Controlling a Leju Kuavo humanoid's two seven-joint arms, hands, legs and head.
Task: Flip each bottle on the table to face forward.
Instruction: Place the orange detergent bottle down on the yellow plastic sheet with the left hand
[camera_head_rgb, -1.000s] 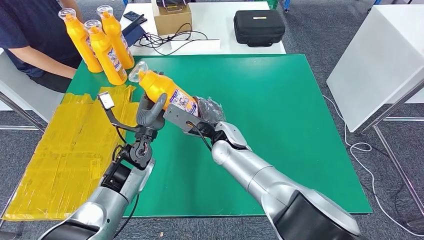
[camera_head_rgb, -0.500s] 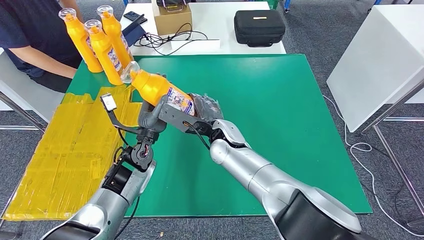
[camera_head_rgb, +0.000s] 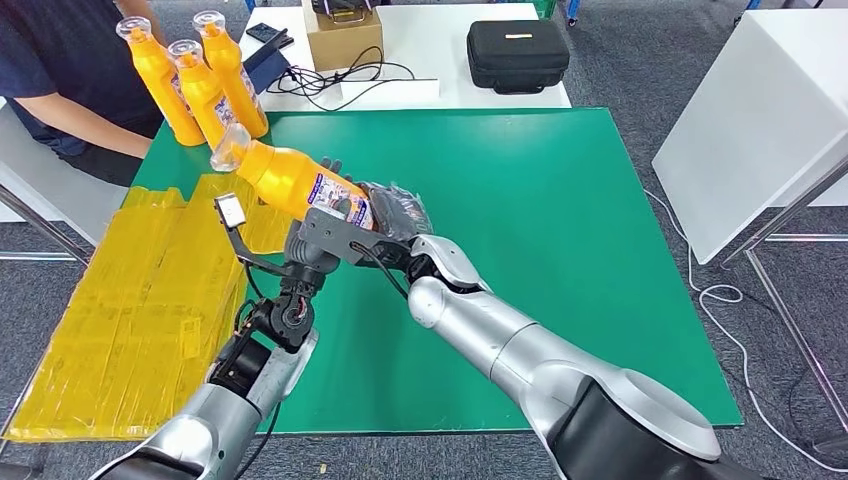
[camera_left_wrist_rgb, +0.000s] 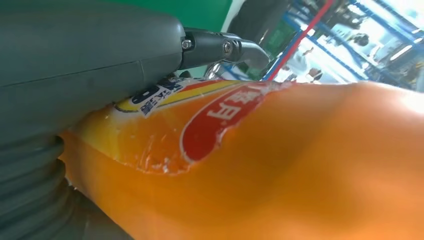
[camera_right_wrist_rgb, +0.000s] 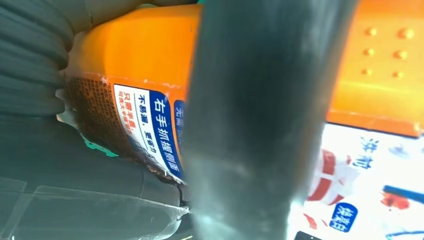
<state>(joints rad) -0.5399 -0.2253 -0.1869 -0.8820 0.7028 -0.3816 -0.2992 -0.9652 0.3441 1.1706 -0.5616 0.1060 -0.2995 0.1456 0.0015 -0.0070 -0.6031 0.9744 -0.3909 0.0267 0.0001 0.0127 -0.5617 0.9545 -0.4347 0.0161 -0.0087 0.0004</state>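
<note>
An orange bottle (camera_head_rgb: 285, 178) with a clear cap (camera_head_rgb: 228, 150) and a blue-and-white label hangs tilted above the green table (camera_head_rgb: 560, 200), its cap pointing far-left. My right hand (camera_head_rgb: 395, 212) grips its base end, dark fingers wrapped round it. My left hand (camera_head_rgb: 308, 240) holds it from below at the label, fingertips showing past the bottle's far side. The left wrist view has the orange bottle (camera_left_wrist_rgb: 280, 170) pressed against the grey thumb (camera_left_wrist_rgb: 90, 55). In the right wrist view a thick grey thumb (camera_right_wrist_rgb: 250, 120) crosses the bottle's label (camera_right_wrist_rgb: 150, 125). Three more orange bottles (camera_head_rgb: 205, 95) stand upright at the far-left corner.
A person in a dark shirt (camera_head_rgb: 60, 70) sits at the far left beside the standing bottles. A yellow sheet (camera_head_rgb: 120, 300) covers the table's left edge. Beyond the green top, a white table holds a black case (camera_head_rgb: 518, 52), a cardboard box (camera_head_rgb: 345, 38) and cables.
The held bottle has swung left and flattened, its cap moving toward the standing bottles. Only my right hand moved left with it.
</note>
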